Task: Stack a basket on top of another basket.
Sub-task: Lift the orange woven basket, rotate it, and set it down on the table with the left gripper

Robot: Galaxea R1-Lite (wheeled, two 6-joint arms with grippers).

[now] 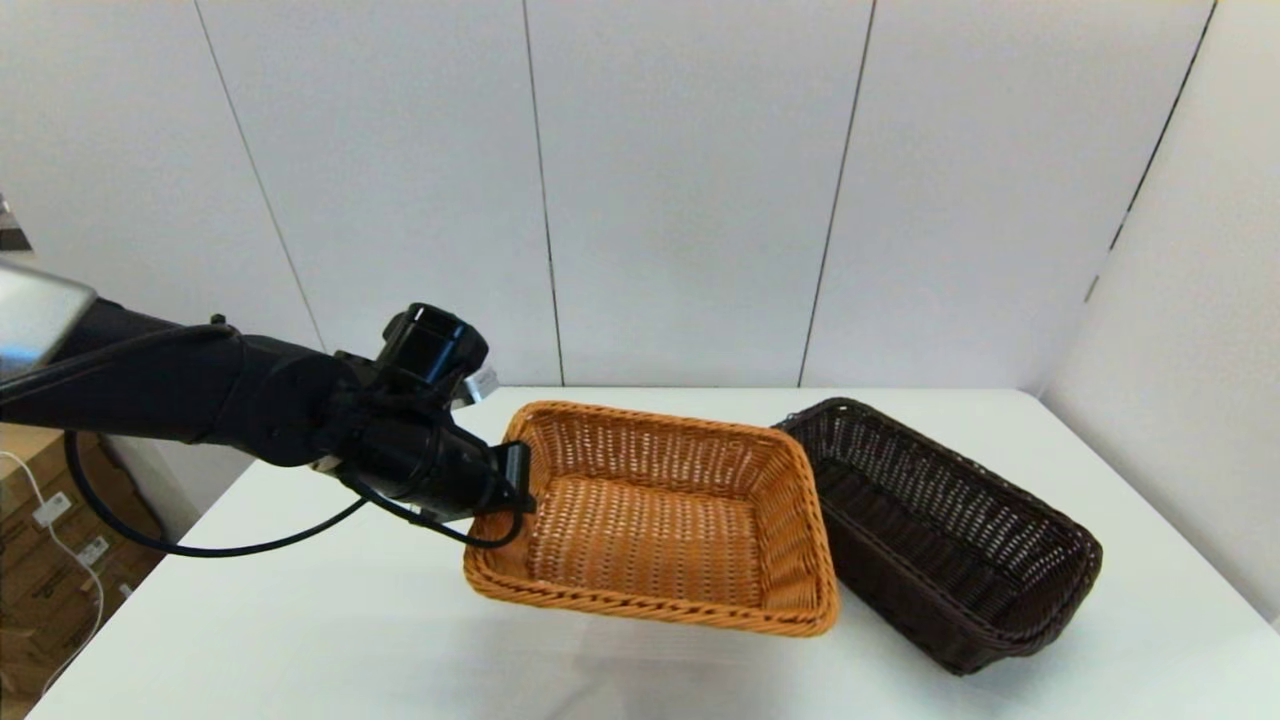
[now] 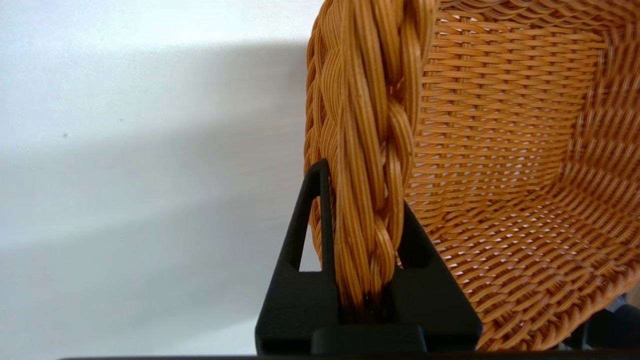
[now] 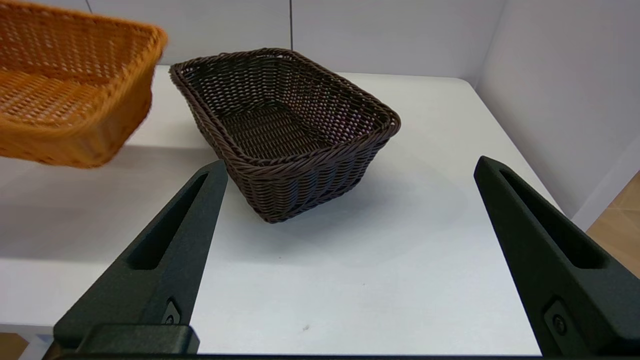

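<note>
The orange-tan basket [image 1: 650, 520] hangs a little above the white table [image 1: 300, 640], its shadow showing beneath it. My left gripper [image 1: 520, 480] is shut on the braided rim [image 2: 370, 125] of its left short side, one finger inside the basket and one outside. The dark brown basket [image 1: 950, 530] rests on the table just to the right, and the orange basket's right edge overlaps its left rim in the head view. In the right wrist view the dark brown basket [image 3: 285, 125] lies ahead of my right gripper [image 3: 350, 165], which is open, holds nothing, and is out of the head view.
White wall panels stand behind the table and along its right side. Cardboard boxes [image 1: 40, 560] sit on the floor off the left edge. A black cable [image 1: 230, 545] droops under my left arm.
</note>
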